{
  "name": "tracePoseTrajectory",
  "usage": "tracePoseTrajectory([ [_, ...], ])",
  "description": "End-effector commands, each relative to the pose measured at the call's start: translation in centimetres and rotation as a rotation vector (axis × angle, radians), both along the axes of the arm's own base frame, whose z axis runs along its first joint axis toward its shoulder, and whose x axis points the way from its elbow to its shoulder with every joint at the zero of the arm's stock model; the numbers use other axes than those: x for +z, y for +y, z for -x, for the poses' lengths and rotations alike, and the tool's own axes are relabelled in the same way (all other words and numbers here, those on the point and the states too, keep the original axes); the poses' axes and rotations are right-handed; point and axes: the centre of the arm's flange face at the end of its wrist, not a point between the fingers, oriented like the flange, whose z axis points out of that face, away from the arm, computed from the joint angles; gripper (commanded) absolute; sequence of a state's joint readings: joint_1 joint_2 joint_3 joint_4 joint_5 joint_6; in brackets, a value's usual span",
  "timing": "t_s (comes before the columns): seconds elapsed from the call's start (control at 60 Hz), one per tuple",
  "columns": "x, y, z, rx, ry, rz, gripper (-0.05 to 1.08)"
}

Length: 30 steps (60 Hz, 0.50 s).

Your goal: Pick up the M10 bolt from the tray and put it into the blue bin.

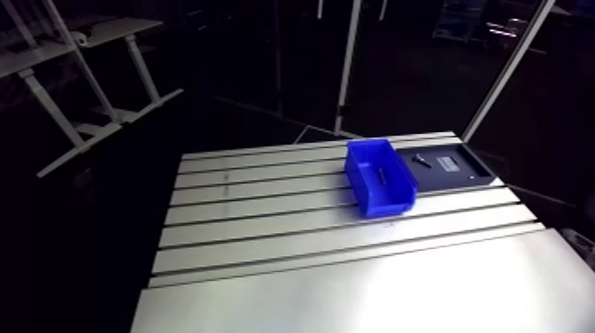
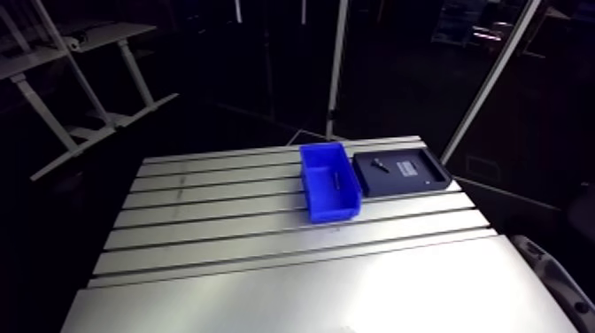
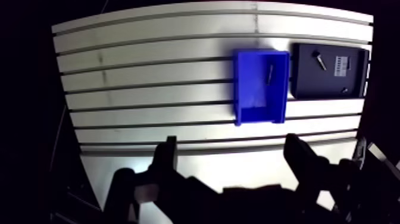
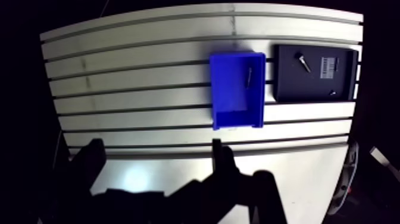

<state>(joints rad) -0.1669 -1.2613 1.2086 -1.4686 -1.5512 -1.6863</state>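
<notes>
While my gripper hung high over the slotted table, fingers spread and empty, a long bolt lay in the blue bin and a shorter bolt on the black tray beside it. I judged that one stiff, light and slick, best pinched across its shank.

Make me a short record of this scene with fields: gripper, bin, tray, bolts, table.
gripper: open, nothing between its fingers, high over the table
table: slotted aluminium
blue bin: on the table, beside the tray
tray: dark, with a white label
bolt in bin: lying flat on the bin floor
bolt on tray: lying near the label
small piece: on the tray, too small to identify
</notes>
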Motion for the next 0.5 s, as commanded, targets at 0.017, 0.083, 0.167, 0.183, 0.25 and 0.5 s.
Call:
tracePoseTrajectory([
  [0.017,0.2,-0.1,-0.2,0.002,0.002,0.001,0.03],
  [0.083,0.2,-0.2,-0.4,0.002,-0.002,0.001,0.03],
  [0.167,0.3,-0.3,-0.7,0.003,-0.002,0.002,0.03],
  [0.183,0.3,-0.3,-0.7,0.003,-0.002,0.002,0.03],
  [0.25,0.5,-0.3,-0.9,0.003,0.001,0.001,0.03],
  [0.5,1.2,-0.5,-2.0,0.006,-0.004,-0.003,0.03],
])
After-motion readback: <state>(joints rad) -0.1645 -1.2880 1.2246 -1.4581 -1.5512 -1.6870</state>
